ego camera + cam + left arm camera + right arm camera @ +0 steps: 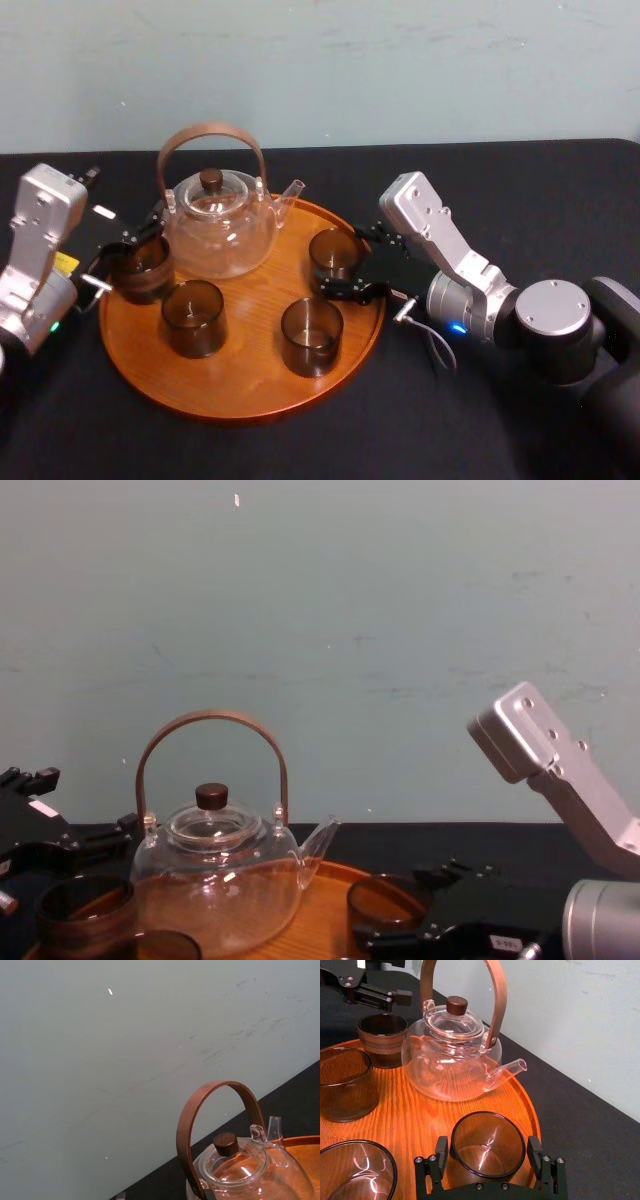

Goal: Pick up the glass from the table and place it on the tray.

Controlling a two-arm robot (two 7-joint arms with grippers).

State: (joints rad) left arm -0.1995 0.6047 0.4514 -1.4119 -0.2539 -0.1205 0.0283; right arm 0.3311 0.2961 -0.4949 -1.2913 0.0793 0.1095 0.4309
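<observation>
A dark smoky glass (332, 250) stands upright on the right side of the round wooden tray (240, 395), which lies on the black table (520, 190). My right gripper (345, 262) is open around this glass. In the right wrist view its two fingers (441, 1150) flank the glass (487, 1160) with thin gaps on either side. At the tray's left edge, my left gripper (120, 258) is open beside a ribbed dark glass (140, 268). One of its fingers (370, 995) stands just behind that glass (382, 1040), clear of it.
A clear glass teapot (220, 215) with a brown hoop handle sits at the back of the tray. Two more dark glasses (193, 317) (311, 335) stand near the tray's front. Bare black cloth lies to the right and in front. A pale wall is behind.
</observation>
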